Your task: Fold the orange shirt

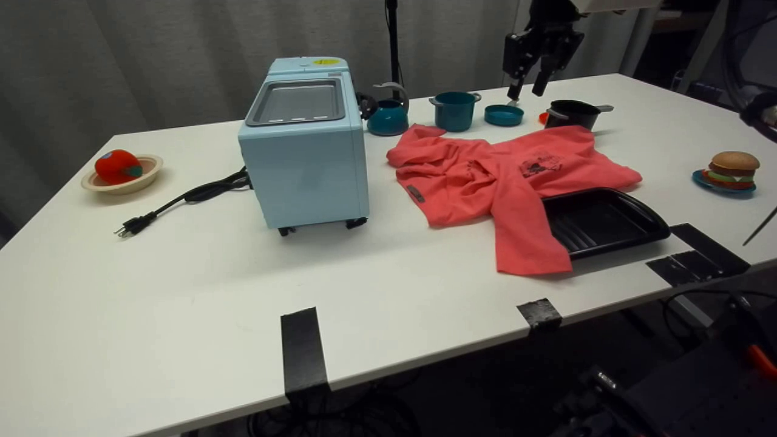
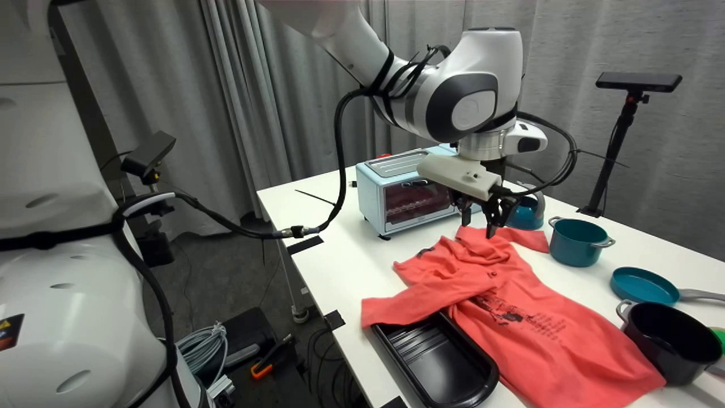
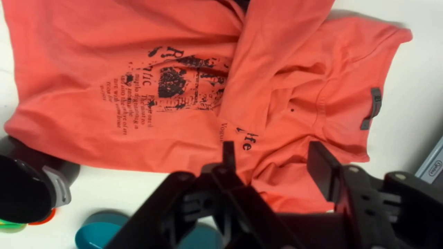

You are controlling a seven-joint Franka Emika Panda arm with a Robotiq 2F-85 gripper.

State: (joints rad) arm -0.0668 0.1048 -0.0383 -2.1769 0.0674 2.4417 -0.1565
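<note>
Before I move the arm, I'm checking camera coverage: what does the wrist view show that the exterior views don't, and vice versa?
Only the wrist view: the legible letters "fe" on the orange shirt. Only the exterior views: the teal kettle in both, and the burger in an exterior view. Shared: the shirt, the black pot and the open claw.

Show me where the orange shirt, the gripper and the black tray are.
Orange shirt (image 2: 506, 315): in an exterior view, on the dark print across its body.
Gripper (image 3: 271, 154): in the wrist view, midway between its parted fingertips.
Black tray (image 1: 613, 218): in an exterior view, on its bare floor.
</note>
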